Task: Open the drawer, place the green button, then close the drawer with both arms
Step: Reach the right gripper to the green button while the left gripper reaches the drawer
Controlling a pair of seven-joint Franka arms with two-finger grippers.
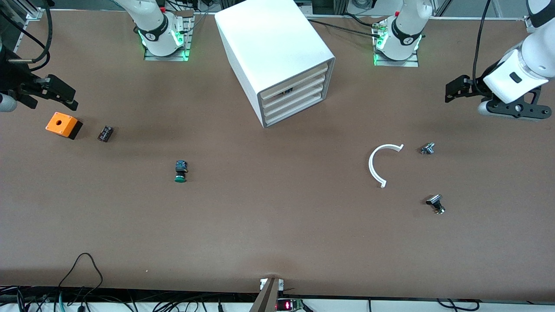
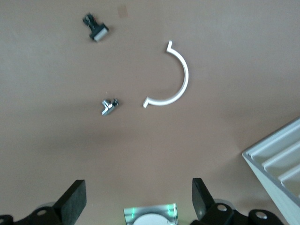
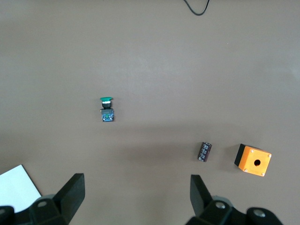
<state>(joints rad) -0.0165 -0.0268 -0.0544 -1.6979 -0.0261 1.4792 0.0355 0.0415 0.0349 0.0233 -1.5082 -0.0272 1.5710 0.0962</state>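
Since the drawer [image 1: 297,113], lowest of four in the white cabinet [image 1: 269,47], sits flush and closed, no step of the task appears done yet. With the cabinet as landmark, the button [image 1: 181,171] lies on its side on the table [image 1: 277,242], nearer to the front camera than the cabinet and toward the right arm's end, untouched. An orange box [image 1: 63,125] and a small dark component [image 1: 105,133] lie farther toward that same end. Toward the left arm's end of the cabinet lie a white curved strip [image 1: 377,164], a silvery metal part [image 1: 428,149] and a black-capped button [image 1: 435,203]. The right gripper [image 1: 54,93] hangs over the table near the orange box, released and empty; its fingers [image 3: 70,192] stand wide apart. The left gripper [image 1: 457,89] hangs over the table at the left arm's end, well apart from the cabinet, likewise released and holding nothing. Remaining, by judgement: pull the drawer open, pick up the button, set it inside, push the drawer shut.
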